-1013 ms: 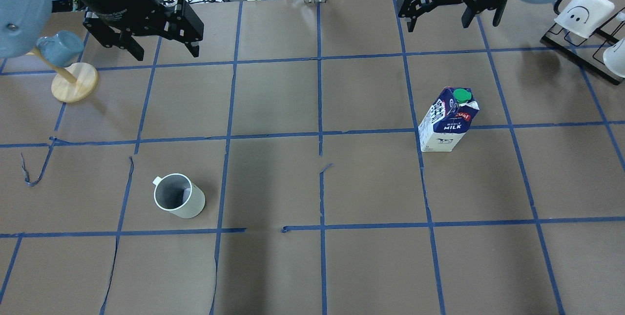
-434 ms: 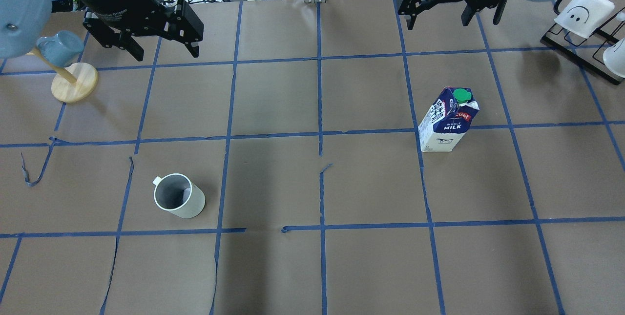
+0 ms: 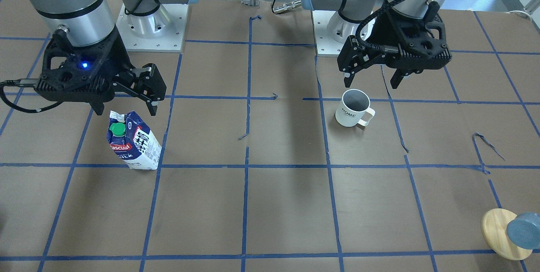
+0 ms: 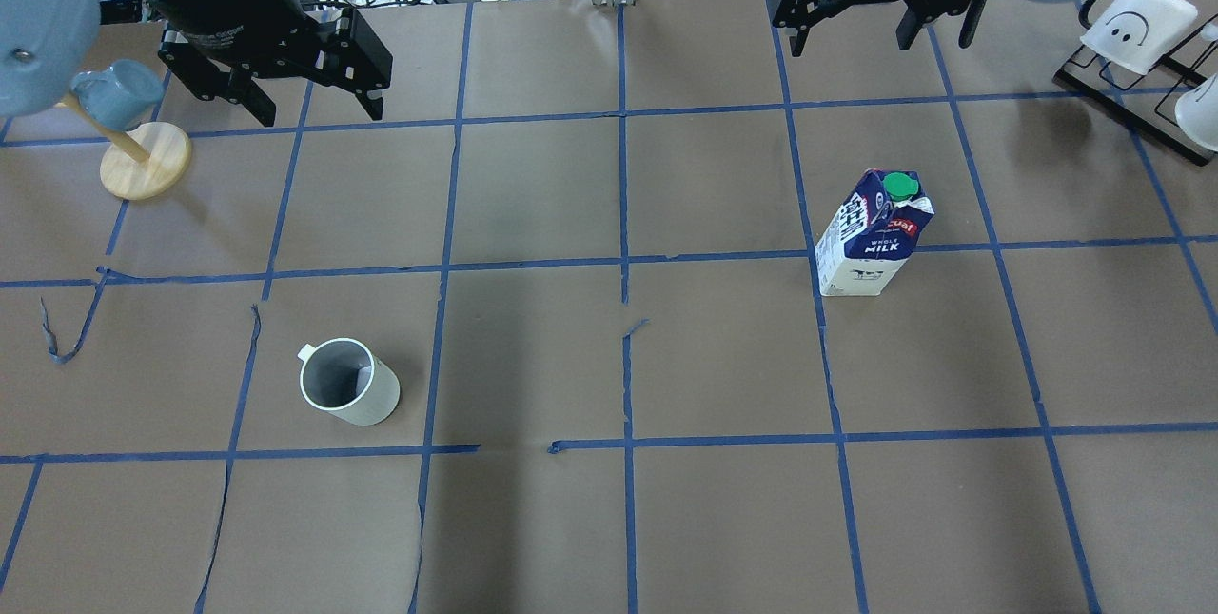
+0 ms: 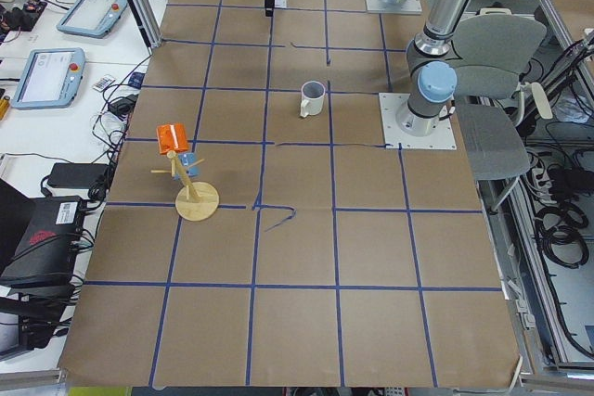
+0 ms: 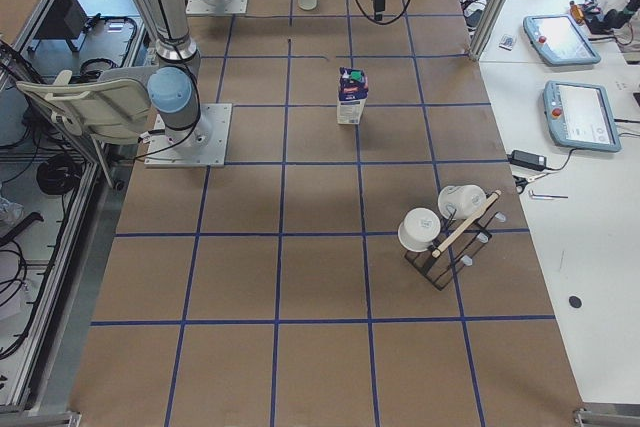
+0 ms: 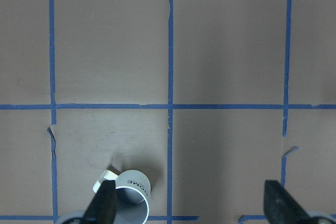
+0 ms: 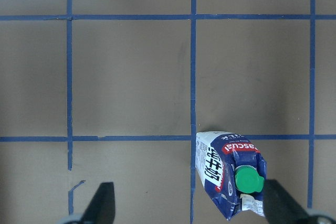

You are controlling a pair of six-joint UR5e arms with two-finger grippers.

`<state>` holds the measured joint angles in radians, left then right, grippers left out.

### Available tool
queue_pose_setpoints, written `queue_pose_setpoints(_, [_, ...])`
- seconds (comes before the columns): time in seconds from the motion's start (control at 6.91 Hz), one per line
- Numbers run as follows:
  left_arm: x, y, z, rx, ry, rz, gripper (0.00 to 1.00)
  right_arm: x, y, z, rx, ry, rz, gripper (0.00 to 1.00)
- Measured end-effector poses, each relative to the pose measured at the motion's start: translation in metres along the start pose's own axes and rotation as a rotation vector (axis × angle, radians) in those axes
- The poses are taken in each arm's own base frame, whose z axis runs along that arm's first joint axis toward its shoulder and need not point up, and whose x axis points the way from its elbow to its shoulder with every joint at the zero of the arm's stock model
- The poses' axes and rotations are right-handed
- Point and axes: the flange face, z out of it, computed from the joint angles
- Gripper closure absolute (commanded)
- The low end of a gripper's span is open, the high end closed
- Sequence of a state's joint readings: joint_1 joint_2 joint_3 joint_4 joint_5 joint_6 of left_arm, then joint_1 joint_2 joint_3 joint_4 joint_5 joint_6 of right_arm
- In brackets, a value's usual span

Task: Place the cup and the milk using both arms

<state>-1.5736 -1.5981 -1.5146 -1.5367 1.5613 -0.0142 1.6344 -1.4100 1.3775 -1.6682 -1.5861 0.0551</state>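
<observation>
The white cup stands upright on the brown table, handle toward the far left; it also shows in the front view and at the bottom edge of the left wrist view. The milk stands upright on the right half, green cap on top; it also shows in the front view and the right wrist view. My left gripper is open and empty, high above the table near the cup. My right gripper is open and empty, high above and beside the milk.
A wooden mug stand with a blue mug stands at the far left. A black rack with white cups stands at the far right. Cables and devices lie past the far edge. Blue tape lines grid the table.
Both grippers have barely moved, still open. The cup and the milk have not moved.
</observation>
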Motion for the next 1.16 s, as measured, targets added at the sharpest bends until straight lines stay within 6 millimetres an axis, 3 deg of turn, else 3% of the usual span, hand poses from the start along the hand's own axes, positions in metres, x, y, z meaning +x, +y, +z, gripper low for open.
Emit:
queue_pose_setpoints(0.14, [-0.001,0.008,0.034,-0.064,-0.004,-0.003,0.0,0.0,0.0,-0.002,0.004,0.0,0.0,0.0])
queue_pose_setpoints(0.58, [-0.013,0.054,0.168,-0.276,-0.092,-0.036,0.0,0.0,0.002,-0.002,0.003,0.0,-0.012,0.0])
queue_pose_setpoints(0.72, [-0.017,0.072,0.208,-0.334,-0.121,-0.06,0.13,0.006,0.001,0.003,-0.007,0.003,-0.007,0.0])
queue_pose_setpoints(0.87, [-0.018,0.084,0.238,-0.368,-0.133,-0.071,0.4,0.017,-0.001,0.01,-0.018,0.011,0.008,0.02])
queue_pose_setpoints(1.01, [-0.019,0.091,0.26,-0.4,-0.138,-0.073,0.99,0.034,-0.002,0.021,-0.035,0.02,0.029,0.02])
queue_pose_setpoints(1.16, [-0.02,0.095,0.271,-0.421,-0.139,-0.07,1.0,0.053,-0.002,0.045,-0.049,0.028,0.022,0.0])
